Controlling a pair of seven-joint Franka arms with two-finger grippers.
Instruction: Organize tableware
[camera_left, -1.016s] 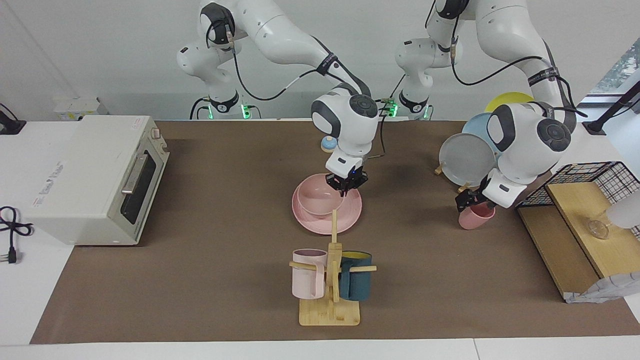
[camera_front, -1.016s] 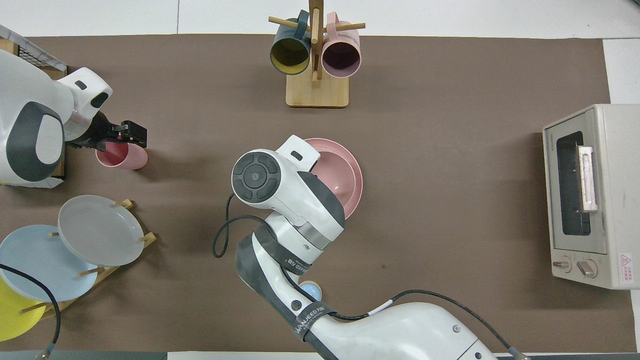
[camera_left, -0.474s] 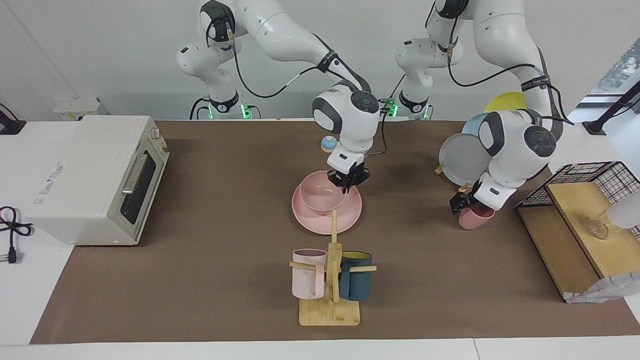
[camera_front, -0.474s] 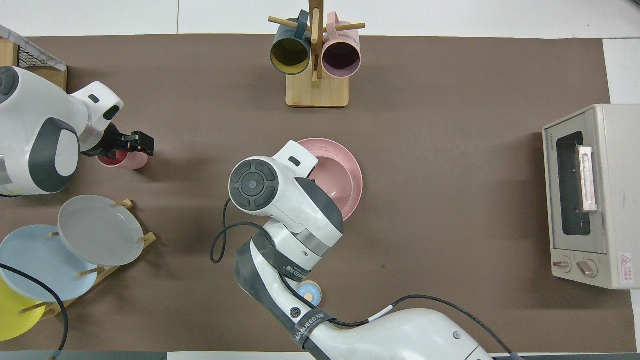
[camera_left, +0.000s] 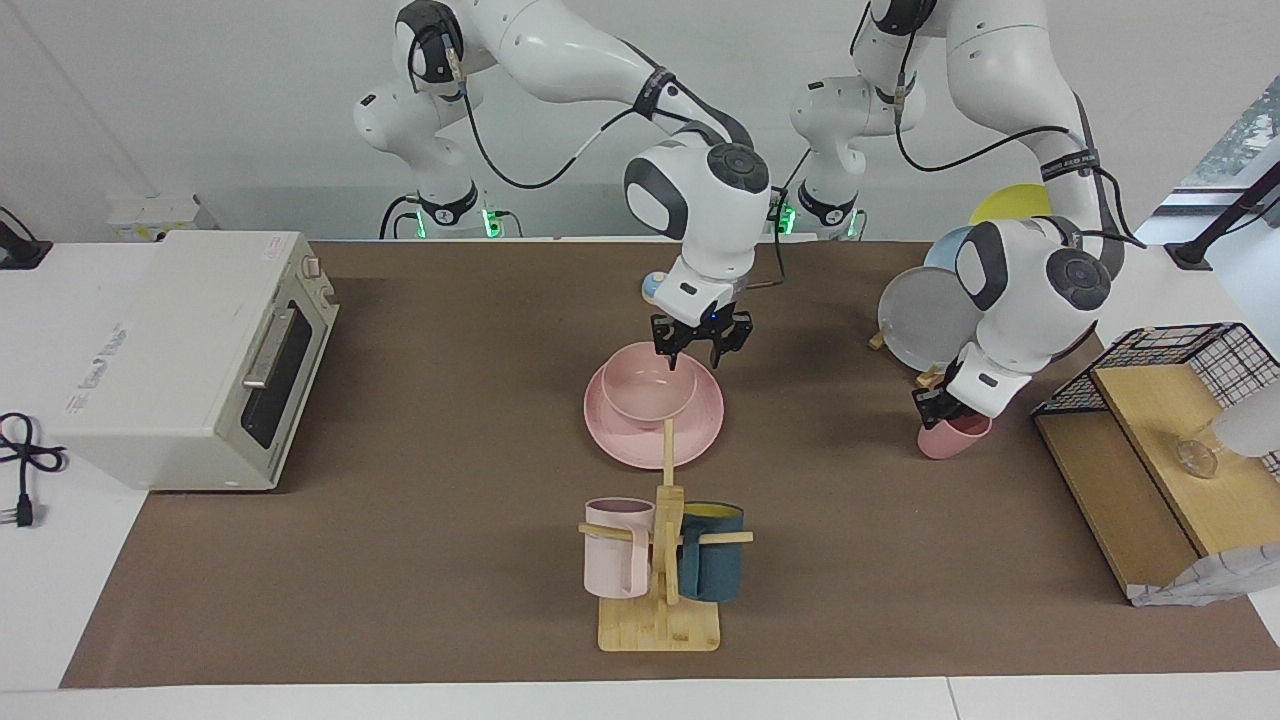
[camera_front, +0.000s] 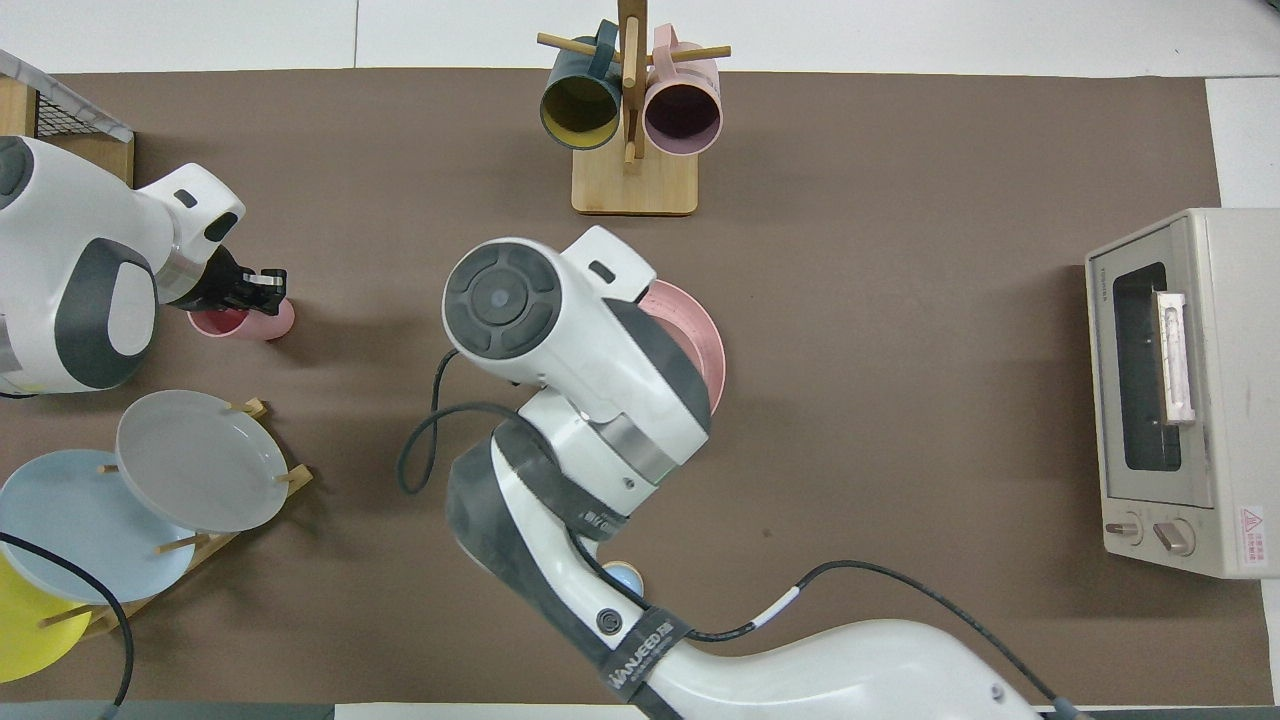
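Note:
The pink bowl (camera_left: 648, 392) sits on the pink plate (camera_left: 700, 428) in the middle of the table. My right gripper (camera_left: 696, 360) hangs open and empty just above the bowl's rim, on the side nearer the left arm. In the overhead view the right hand hides the bowl, and only the plate's edge (camera_front: 708, 350) shows. The pink cup (camera_left: 958, 438) stands upright toward the left arm's end of the table, beside the plate rack. My left gripper (camera_left: 938, 405) is down at the cup's rim. It also shows in the overhead view (camera_front: 262, 292), above the cup (camera_front: 240, 322).
A mug tree (camera_left: 660, 560) with a pale pink and a teal mug stands farther from the robots than the plate. A toaster oven (camera_left: 190, 350) is at the right arm's end. A rack of grey, blue and yellow plates (camera_left: 930, 320) and a wire basket on a wooden shelf (camera_left: 1180, 400) are by the cup.
My right gripper has let go of the bowl's rim, opened and risen; the bowl stays on the plate. My left gripper has shifted slightly over the cup's rim.

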